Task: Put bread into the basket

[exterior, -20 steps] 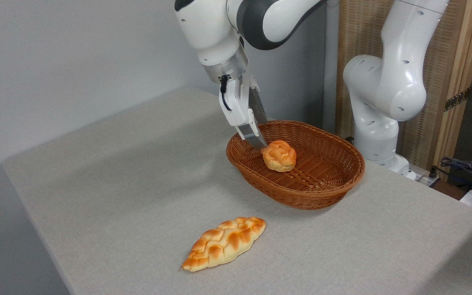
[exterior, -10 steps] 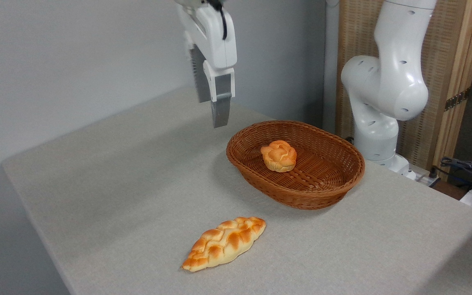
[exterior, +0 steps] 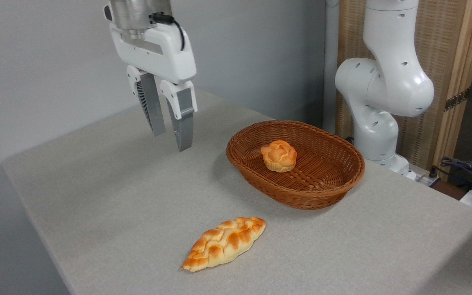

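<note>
Grey ribbed fingers (exterior: 183,123) hang wide apart on the gripper (exterior: 172,141), holding nothing and touching nothing, up above the table (exterior: 109,196) and well left of the basket (exterior: 297,196). The brown wicker basket holds the bread (exterior: 278,155), which sits upright on its floor towards the left end, close to the rim. A braided loaf (exterior: 224,243) lies on the cloth in front, apart from the basket, with bare table all around it and beneath the gripper.
</note>
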Motion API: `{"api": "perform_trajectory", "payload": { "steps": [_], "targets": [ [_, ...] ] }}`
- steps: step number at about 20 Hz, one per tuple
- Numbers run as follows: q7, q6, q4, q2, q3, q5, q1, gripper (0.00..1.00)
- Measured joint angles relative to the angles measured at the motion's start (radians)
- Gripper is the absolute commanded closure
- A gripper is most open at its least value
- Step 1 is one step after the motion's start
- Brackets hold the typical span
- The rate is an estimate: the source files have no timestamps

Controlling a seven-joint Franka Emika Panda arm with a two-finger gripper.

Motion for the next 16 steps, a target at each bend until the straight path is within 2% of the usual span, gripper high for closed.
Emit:
{"api": "perform_trajectory", "payload": {
  "steps": [3,7,10,16],
  "targets": [
    [-0.001,0.000,0.000,0.003,-0.012,0.027,0.002,0.00],
    [0.073,-0.030,0.001,-0.007,0.030,0.029,0.002,0.00],
    [0.084,-0.039,0.001,-0.010,0.039,0.028,-0.002,0.00],
    [0.083,-0.039,0.002,-0.015,0.063,-0.019,-0.009,0.00]
  ]
}}
